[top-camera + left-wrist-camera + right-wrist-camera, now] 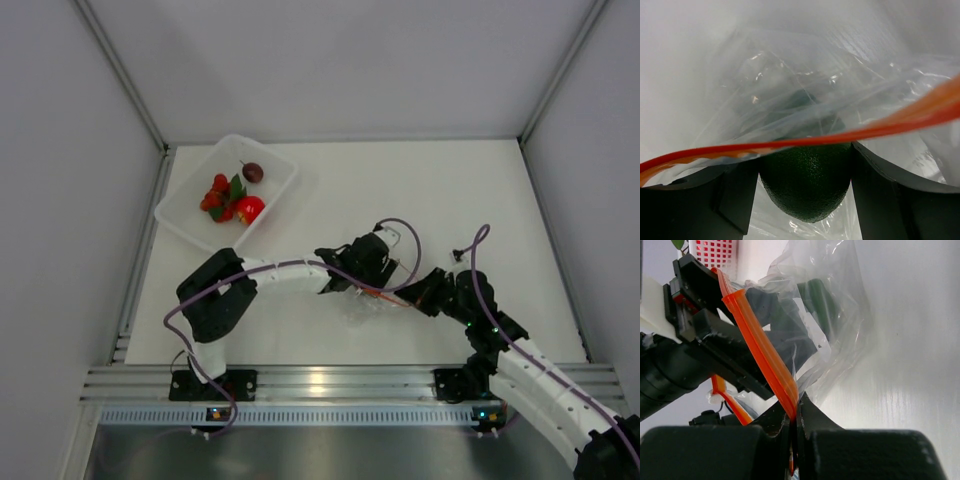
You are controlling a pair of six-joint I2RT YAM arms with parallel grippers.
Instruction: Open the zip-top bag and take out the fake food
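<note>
Near the middle of the desk (450,190), just ahead of both arm bases: zip-top bag (368,310), clear and crinkled, caught between the two grippers.

Notes on the left gripper (805,152):
- Reaches into the bag mouth from the left side.
- Stands wide, fingers (735,195) on either side of a green ball (807,185), dark and pebbled.
- Gap filled edge to edge by the ball, touching both inner faces; reads as a grip on the ball.
- Orange-red zip strip (790,144) crossing in front of ball and fingers in the left wrist view, plastic film all around.

Notes on the right gripper (795,412):
- Fully closed, pinching the zip strip at one spot.
- Strip rising up and away from the jaws toward the left gripper.
- Through the film in the right wrist view: dark fingers of the left gripper inside the bag, green piece between them.
- Second run of orange strip at lower left, behind the left gripper's body.

Far left of the desk, well apart from the bag: translucent tub (268,155), rectangular, set at an angle. Holds three pieces of fake food:
- red tomato (250,208)
- dark maroon ball (253,172)
- cluster of little red balls (216,195) with green leaves

All three well apart from both grippers.

Bag mouth open, with the green ball inside it.
</note>
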